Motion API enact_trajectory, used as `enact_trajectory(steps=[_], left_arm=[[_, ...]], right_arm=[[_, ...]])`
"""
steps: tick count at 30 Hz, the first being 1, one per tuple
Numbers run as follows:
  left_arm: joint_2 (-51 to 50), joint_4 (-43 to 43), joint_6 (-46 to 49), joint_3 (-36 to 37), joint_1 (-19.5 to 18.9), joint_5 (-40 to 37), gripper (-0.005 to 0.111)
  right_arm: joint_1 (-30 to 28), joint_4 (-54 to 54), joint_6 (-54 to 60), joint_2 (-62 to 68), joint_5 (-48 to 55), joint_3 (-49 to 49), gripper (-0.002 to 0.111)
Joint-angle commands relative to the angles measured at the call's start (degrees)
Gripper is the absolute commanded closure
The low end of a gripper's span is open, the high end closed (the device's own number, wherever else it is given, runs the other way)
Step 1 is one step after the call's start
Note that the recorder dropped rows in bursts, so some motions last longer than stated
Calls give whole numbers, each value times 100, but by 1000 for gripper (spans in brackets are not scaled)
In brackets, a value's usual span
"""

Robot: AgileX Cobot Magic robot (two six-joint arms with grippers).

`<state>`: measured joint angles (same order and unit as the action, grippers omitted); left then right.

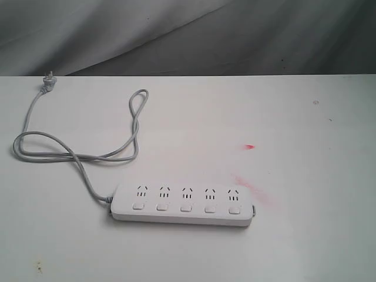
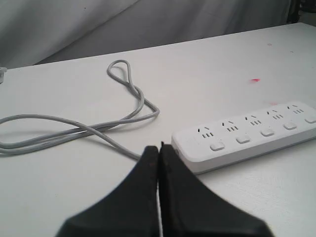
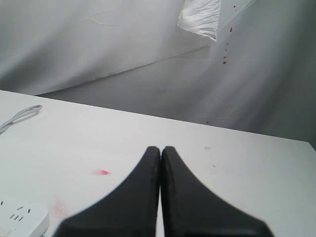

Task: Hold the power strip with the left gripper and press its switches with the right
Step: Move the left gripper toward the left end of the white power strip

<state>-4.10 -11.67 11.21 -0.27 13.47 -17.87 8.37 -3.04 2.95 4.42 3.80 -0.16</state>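
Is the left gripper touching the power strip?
Apart. The exterior view shows the whole power strip with no gripper on it; the left gripper appears only in its wrist view.

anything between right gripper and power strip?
No objects. Right wrist view shows only bare table with a red mark and pink smear between right gripper and power strip.

The left gripper (image 2: 159, 148) is showing two matte black fingers (image 2: 140, 192) tapering to narrow tips. The right gripper (image 3: 161, 148) is showing the same black, curving shape.
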Motion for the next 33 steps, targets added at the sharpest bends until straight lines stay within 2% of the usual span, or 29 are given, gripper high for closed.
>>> enact_trajectory(steps=[1,14,20,29,33], left_arm=[[-262,-1,-13,-199,50,-17,107],[-3383,-1,-29,-2253,50,194,107],[-4101,-1,-12,-2353,50,1233,107],[-4265,-1,-31,-2342,50,1396,107],[-4265,-26,-72,-2342,50,1974,107]], right_arm=[[-40,26,-23,-1,-7,16,108],[-40,26,-23,-1,-7,16,108],[-40,26,-23,-1,-7,16,108],[-40,26,-23,-1,-7,16,108],[-40,26,-23,-1,-7,16,108]])
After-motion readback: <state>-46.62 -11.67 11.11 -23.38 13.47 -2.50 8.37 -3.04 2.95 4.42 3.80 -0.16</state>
